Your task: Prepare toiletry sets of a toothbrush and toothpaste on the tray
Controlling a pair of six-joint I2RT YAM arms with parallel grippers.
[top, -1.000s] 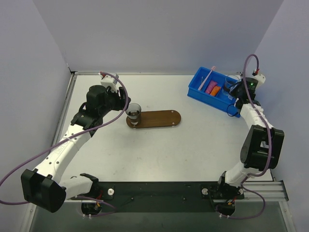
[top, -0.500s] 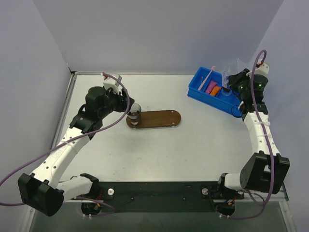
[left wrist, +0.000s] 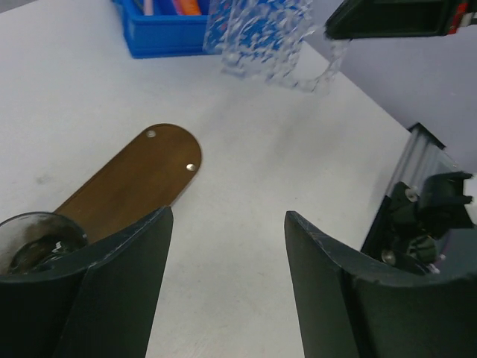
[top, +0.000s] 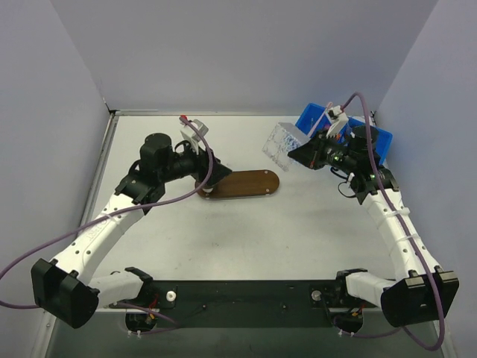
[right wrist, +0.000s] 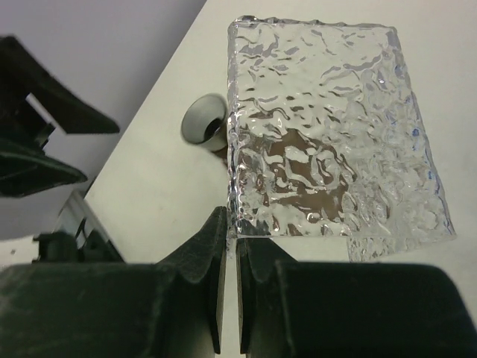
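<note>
Finds the tray (top: 250, 183) mid-table, toothbrush (left wrist: 147, 6) and toothpaste (left wrist: 186, 6) apparently in the blue bin (left wrist: 160, 37). Pinches a clear textured container (top: 282, 143) by its rim in the right gripper (top: 302, 153); spreads the left gripper (left wrist: 227, 216) empty. Risks slipping from that thin hold.

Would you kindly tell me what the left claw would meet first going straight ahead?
Probably the clear textured container or the right gripper holding it; the open left claw points nearly level; depth is unclear.

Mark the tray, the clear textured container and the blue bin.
tray (top: 250, 183), top external view, bare middle of the board.
clear textured container (right wrist: 328, 142), right wrist view, centre of its wall.
blue bin (left wrist: 160, 37), left wrist view, near wall.
</note>
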